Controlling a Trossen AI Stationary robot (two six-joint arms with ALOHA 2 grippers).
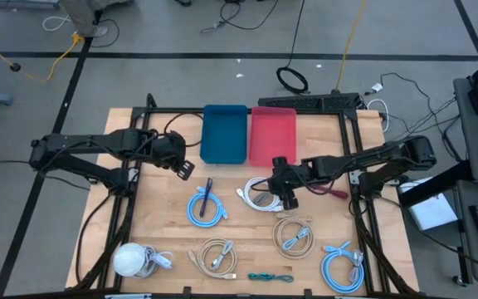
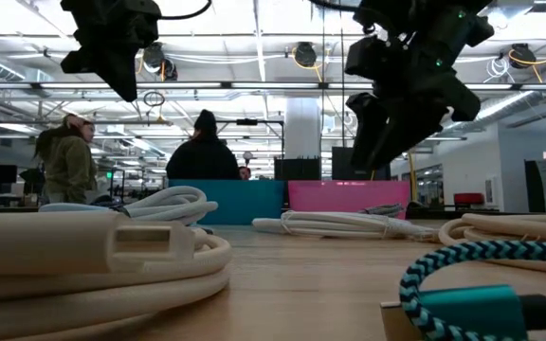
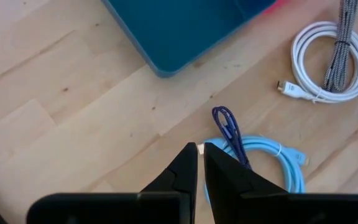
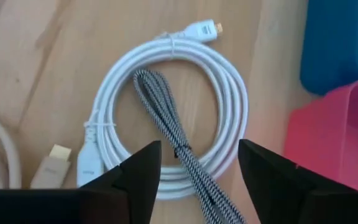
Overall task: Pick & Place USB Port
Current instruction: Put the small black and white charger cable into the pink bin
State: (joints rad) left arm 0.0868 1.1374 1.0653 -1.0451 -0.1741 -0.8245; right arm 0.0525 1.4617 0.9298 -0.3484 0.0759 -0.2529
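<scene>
A white coiled cable (image 4: 232, 106) lies flat on the wooden table (image 1: 156, 216), with a grey braided cable (image 4: 166, 118) draped across it. My right gripper (image 4: 197, 180) hovers open above this coil, one finger to each side of the braided cable, touching neither. My left gripper (image 3: 197, 155) is shut with nothing in it, above the table just beyond a light-blue coil (image 3: 278, 163) that has a dark blue cable (image 3: 229, 127) lying over it. In the high view the left gripper (image 1: 186, 170) is near the blue bin, the right gripper (image 1: 287, 199) beside the white coil (image 1: 254, 193).
A blue bin (image 1: 224, 133) and a pink bin (image 1: 273, 135) stand side by side at the table's far edge. Beige coils (image 1: 214, 256) (image 1: 293, 235), a light-blue braided coil (image 1: 343, 266), a small teal cable (image 1: 270, 276) and a white round object (image 1: 131, 260) lie toward the near edge.
</scene>
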